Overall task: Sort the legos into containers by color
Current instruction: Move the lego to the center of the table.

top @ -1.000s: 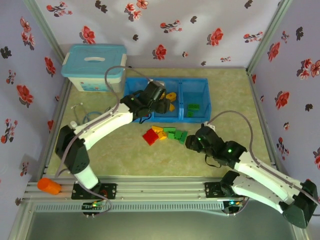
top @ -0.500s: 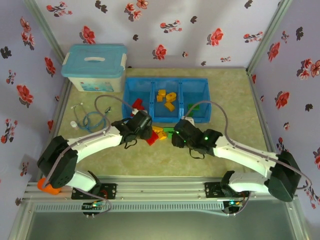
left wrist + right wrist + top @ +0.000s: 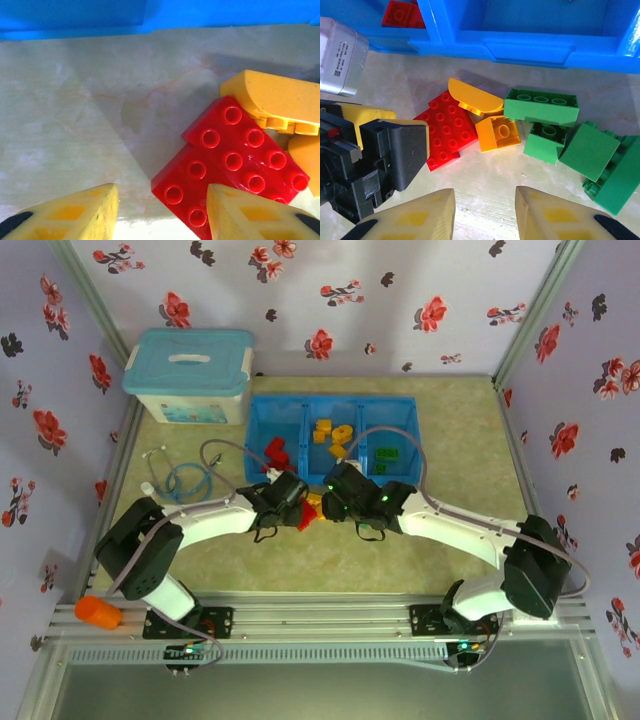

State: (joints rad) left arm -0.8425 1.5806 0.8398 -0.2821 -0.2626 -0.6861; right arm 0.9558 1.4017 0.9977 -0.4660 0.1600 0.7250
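Top camera looks down on table (image 3: 460, 430) from behind arms; wrist cameras sit close, sharing red lego (image 3: 230, 165).

Floral walls (image 3: 400, 280), marbled beige tabletop (image 3: 470, 435)

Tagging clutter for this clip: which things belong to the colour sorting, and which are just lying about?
Job: loose legos, blue tray.
Lying about: lidded storage box, coiled blue cord, orange cylinder at the rail.
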